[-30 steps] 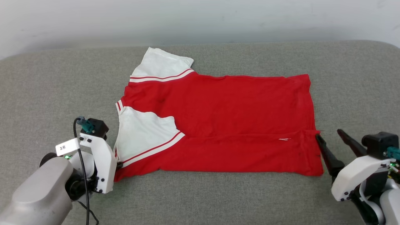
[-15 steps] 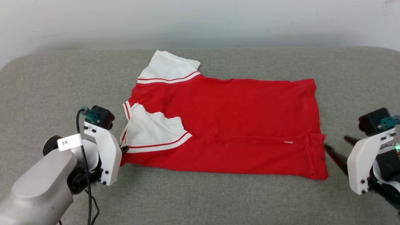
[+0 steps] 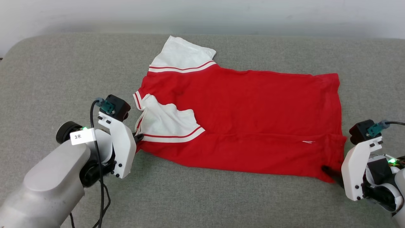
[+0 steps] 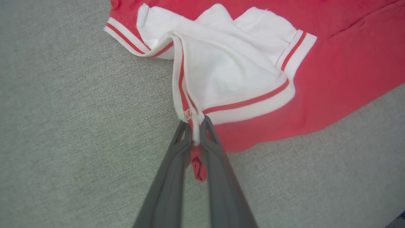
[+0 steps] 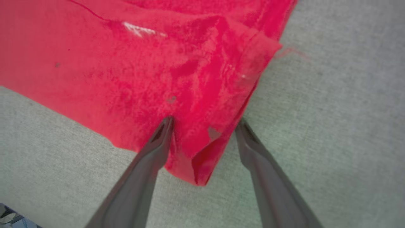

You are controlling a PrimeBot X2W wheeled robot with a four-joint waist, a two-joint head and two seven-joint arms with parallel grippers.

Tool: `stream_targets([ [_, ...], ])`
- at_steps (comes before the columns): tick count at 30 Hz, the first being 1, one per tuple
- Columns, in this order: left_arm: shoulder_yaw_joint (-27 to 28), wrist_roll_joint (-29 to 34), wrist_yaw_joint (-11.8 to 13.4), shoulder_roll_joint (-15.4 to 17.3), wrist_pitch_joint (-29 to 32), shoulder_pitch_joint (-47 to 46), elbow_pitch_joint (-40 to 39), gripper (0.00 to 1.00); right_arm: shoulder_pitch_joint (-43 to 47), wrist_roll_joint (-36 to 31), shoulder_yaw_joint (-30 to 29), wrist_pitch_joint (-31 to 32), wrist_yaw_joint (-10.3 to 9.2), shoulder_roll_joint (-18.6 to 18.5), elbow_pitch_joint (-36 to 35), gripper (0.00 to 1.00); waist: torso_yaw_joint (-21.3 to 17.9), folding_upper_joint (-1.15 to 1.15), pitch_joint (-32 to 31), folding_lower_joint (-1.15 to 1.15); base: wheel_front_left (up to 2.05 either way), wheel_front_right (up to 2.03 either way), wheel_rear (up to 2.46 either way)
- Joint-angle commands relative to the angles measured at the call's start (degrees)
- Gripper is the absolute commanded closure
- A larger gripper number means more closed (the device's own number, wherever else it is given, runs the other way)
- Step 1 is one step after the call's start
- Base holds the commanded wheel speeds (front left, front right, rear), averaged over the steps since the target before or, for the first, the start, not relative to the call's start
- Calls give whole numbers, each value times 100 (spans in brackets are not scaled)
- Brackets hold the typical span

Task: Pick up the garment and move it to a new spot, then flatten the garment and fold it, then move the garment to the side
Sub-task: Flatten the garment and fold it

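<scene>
Left claw (image 4: 196, 126) pinches the garment (image 3: 253, 110) by its sleeve trim (white mount (image 3: 121, 152) masks this from the head); right claw (image 5: 205, 122) spread astride the hem corner.

Surface: grey woven-fabric padded top (image 3: 221, 196), rounded far corners.
Wall: plain pale wall (image 3: 202, 12), directly behind the grey top's far edge.

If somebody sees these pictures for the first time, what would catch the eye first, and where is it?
The red garment with white sleeves, spread across the middle of the grey padded surface, stands out first. At its left end the left gripper is shut on the striped trim; at its near right corner the right gripper stands open astride the cloth's edge.
</scene>
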Motion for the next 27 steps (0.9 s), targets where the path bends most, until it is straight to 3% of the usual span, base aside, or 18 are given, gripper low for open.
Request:
stream_targets([
  [1, -13, 47, 12, -35, -47, -77, 3, 100, -15, 14, 192, -48, -4, 131, 202, 0, 59, 0, 80, 0, 0, 0, 0],
  [7, -49, 60, 12, -42, -104, -96, 41, 100, 158, 152, 791, -163, 9, 248, 667, 0, 88, 0, 127, 0, 0, 0, 0],
  [8, -53, 44, 12, -36, -118, -80, 50, 100, 168, 189, 862, -200, 12, 235, 709, 23, 82, 0, 113, 0, 0, 0, 0],
  [9, -60, 26, 12, -26, -119, -55, 58, 100, 167, 213, 915, -241, 13, 217, 744, 100, 74, 0, 93, 0, 0, 0, 0],
  [20, 9, -256, 35, 284, -303, 475, -106, 100, 180, 498, 767, -1280, -5, -213, 417, 100, -45, 0, -414, 0, 0, 0, 0],
  [27, 74, -494, 159, 619, -320, 930, -558, 100, 577, 612, 520, -1450, -6, -467, -158, 100, -91, 0, -719, 0, 0, 0, 0],
])
